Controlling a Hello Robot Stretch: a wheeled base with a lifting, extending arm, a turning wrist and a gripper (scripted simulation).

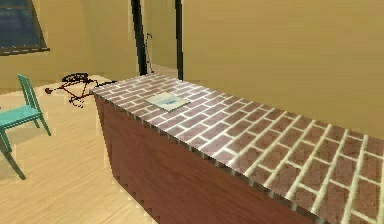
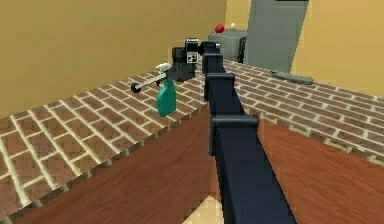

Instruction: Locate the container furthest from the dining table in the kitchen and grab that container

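A teal spray bottle (image 2: 166, 98) with a white head is upright over the brick-topped counter (image 2: 90, 120) in the arm side view. My dark arm (image 2: 235, 140) rises from the bottom edge to two white marked squares. Left of them, the gripper (image 2: 150, 84) reaches to the bottle's head. I cannot tell whether it holds anything, since the bottle's base is close to the countertop. In the forward view the same kind of brick counter (image 1: 260, 135) runs from centre to the right edge.
A flat pale item (image 1: 168, 100) lies on the counter's far end. A teal chair (image 1: 22, 112) and a dark tangled object (image 1: 76, 82) stand on the floor at left. A grey fridge (image 2: 275, 35), a small red thing (image 2: 219, 27) and a thin grey item (image 2: 290, 73) lie beyond the arm.
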